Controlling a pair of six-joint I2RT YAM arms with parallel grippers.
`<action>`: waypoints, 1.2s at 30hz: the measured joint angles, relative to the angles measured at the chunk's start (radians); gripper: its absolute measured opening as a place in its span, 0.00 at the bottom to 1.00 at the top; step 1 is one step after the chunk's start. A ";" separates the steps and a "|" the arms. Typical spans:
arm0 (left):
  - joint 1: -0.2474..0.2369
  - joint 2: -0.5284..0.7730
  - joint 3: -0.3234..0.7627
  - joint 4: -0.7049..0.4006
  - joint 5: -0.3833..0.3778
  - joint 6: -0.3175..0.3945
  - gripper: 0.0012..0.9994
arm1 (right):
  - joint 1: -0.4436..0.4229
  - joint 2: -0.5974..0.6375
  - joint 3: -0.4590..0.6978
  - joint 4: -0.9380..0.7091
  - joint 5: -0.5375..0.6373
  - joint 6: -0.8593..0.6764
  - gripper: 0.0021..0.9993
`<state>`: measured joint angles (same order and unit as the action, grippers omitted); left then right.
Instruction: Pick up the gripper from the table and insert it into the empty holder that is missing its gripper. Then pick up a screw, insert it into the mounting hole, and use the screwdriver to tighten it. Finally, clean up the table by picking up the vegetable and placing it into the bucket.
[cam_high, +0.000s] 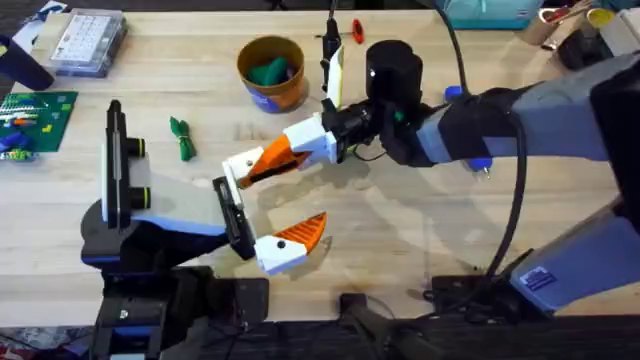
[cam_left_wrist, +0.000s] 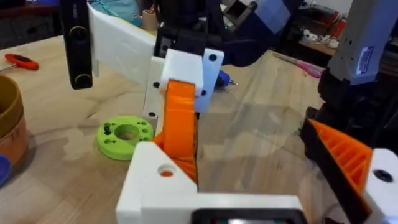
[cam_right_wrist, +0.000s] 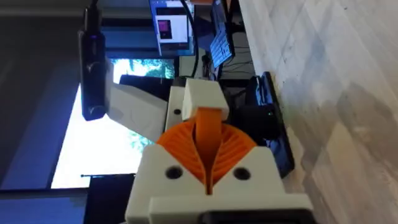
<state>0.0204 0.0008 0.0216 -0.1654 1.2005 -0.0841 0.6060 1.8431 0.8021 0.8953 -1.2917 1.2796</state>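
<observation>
At table (cam_high: 400, 250) centre, right hand (cam_high: 262, 166) clamped on loose white/orange gripper (cam_high: 240, 170), pressing it to holder (cam_high: 234, 215). Left hand (cam_high: 290, 238) spread wide, empty. Vegetable (cam_high: 181, 138) lies near bucket (cam_high: 271, 72).

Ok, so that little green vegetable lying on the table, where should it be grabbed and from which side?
Take the vegetable across its thin middle, coming straight down from above. It lies flat on the table, its length running away from the arm bases, so the tool's fingers should close on its two long sides, where bare wood leaves room.
</observation>
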 joint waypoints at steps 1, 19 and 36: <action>0.000 0.000 0.000 0.000 -0.001 0.000 0.99 | 0.000 0.000 0.000 0.000 0.001 -0.002 0.01; -0.040 0.000 0.000 -0.026 0.198 0.016 0.99 | 0.027 0.011 0.022 -0.009 0.185 -0.030 0.65; -0.040 0.000 -0.009 0.005 0.130 0.023 0.99 | -0.051 0.011 0.022 -0.009 0.097 -0.030 1.00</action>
<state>-0.0200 0.0006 0.0129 -0.1608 1.3305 -0.0612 0.5553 1.8545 0.8242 0.8866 -1.1950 1.2493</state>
